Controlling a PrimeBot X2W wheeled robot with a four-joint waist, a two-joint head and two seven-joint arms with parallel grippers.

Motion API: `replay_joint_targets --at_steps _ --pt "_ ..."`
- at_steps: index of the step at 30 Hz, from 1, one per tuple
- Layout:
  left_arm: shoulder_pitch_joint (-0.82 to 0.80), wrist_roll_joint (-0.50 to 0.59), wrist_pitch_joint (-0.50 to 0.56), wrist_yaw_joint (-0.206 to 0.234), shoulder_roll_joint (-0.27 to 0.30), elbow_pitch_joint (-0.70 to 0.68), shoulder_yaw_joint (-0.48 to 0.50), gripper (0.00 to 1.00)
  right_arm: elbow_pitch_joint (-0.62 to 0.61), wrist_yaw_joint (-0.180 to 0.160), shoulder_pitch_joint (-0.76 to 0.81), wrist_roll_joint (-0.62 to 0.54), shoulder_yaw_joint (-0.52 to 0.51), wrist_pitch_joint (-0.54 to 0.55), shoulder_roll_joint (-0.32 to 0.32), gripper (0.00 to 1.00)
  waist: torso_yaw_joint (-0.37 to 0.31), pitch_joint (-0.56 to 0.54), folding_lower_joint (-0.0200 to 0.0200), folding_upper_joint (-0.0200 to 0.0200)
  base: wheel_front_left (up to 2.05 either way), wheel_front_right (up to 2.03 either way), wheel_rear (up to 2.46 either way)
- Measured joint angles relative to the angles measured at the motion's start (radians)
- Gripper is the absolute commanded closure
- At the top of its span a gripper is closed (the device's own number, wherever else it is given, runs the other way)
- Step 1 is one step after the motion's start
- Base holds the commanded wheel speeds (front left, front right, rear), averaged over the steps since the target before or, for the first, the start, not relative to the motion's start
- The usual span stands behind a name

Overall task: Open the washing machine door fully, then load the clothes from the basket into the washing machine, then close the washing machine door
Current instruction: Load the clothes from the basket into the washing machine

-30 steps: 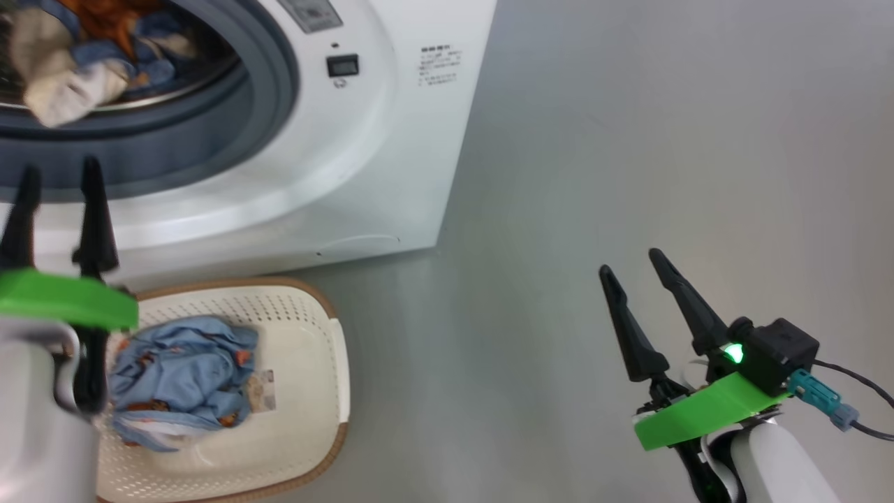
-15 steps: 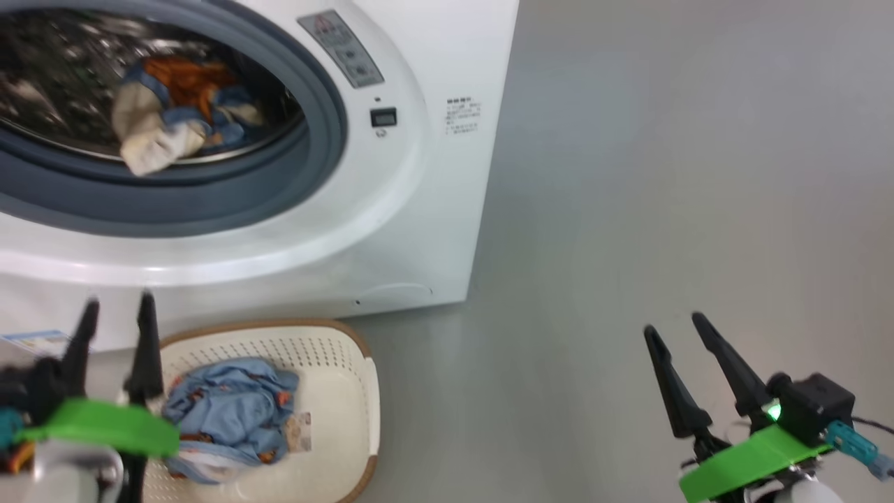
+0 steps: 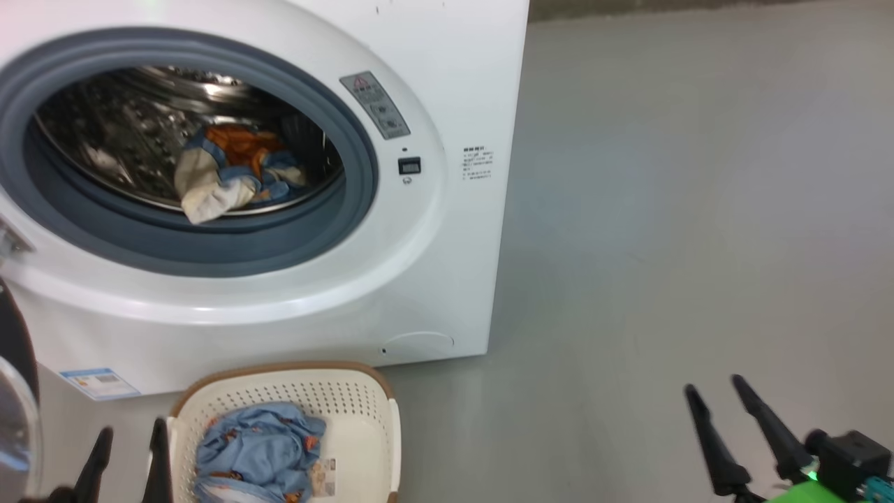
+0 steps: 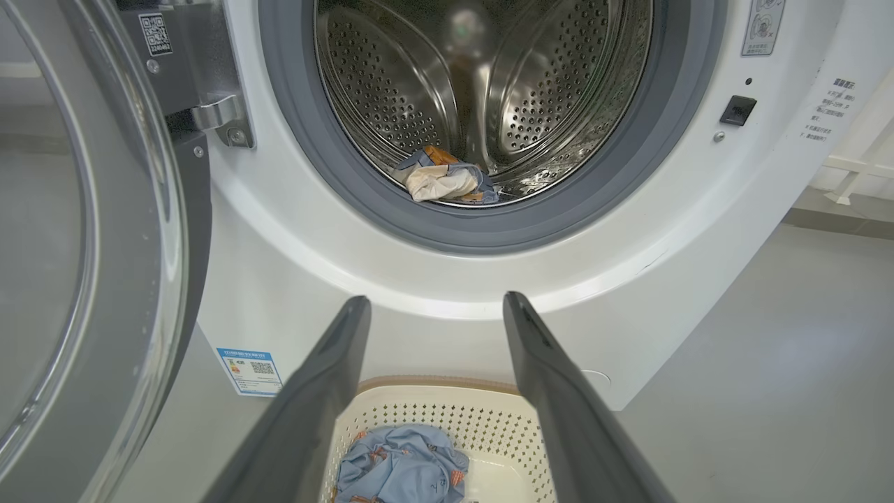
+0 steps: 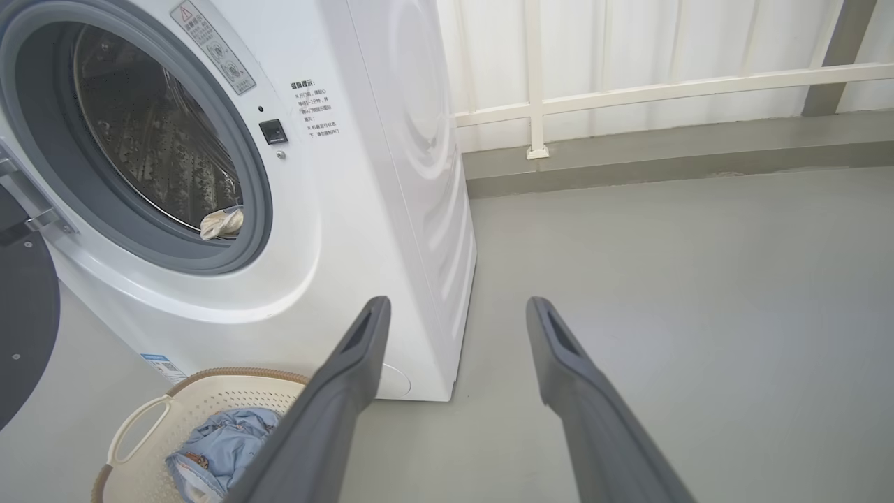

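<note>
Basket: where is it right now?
Head view, lower left: the basket sits on the floor right in front of the washing machine, holding blue clothes.

One washing machine [image 3: 447, 84] stands on the floor [image 3: 663, 209], with one round door [image 4: 84, 244], one drum [image 3: 140, 133], one blue label [image 3: 98, 383] and one round flap [image 3: 419, 342]. One basket [image 3: 363, 419]. Two bundles of clothes: one blue bundle [image 3: 258, 450] in the basket, one mixed bundle [image 3: 230, 175] in the drum. Two hands, the left hand [image 3: 133, 426] and the right hand [image 3: 714, 384], each with two dark fingers [image 3: 707, 433].
</note>
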Motion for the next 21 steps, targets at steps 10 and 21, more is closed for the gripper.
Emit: replay_joint_targets --at_steps 10,21 --pt "0.131 0.031 0.001 0.000 -0.033 -0.109 0.071 0.00 -0.008 0.000 0.048 0.011 -0.021 0.000 -0.014 0.00 0.013 -0.044 0.0000 0.0000 0.00 0.00 0.00" --pt "0.140 0.050 0.001 0.000 -0.038 -0.133 0.075 0.00 -0.012 0.000 0.048 0.011 -0.024 0.000 -0.012 0.00 0.014 -0.023 0.0000 0.0000 0.00 0.00 0.00"
